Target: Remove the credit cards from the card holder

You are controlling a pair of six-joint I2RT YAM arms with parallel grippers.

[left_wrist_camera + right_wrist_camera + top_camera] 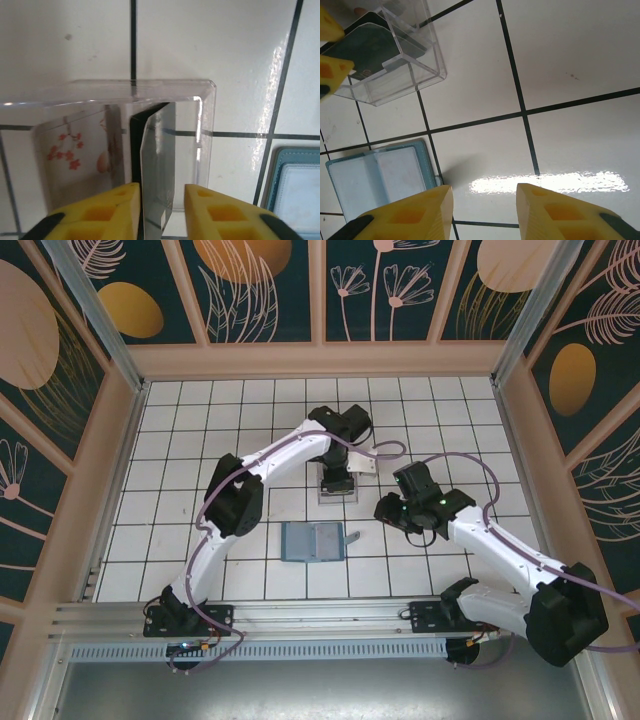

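Left wrist: left end effector [161, 194] looks released, jaws either side of a grey card [157, 150] leaning in the clear box [206, 130]. Holder [312, 541] lies unfolded at the box's 6 o'clock. Right end effector [482, 200] is spread, empty. Lifting crooked could drag that card back out.

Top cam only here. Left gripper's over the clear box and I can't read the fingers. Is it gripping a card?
Observer: No grip that I can see. On left wrist, the left gripper has its fingers apart around the credit cards, which stand on edge in the clear box.
Operator: How many cards?
Observer: Three I can make out: a black card against a pale grey card, and a pale one with red flowers beside them.
Operator: Right gripper carrying anything?
Observer: No. On right wrist, the right gripper is open with nothing between its fingers, above bare tile beside the open card holder.
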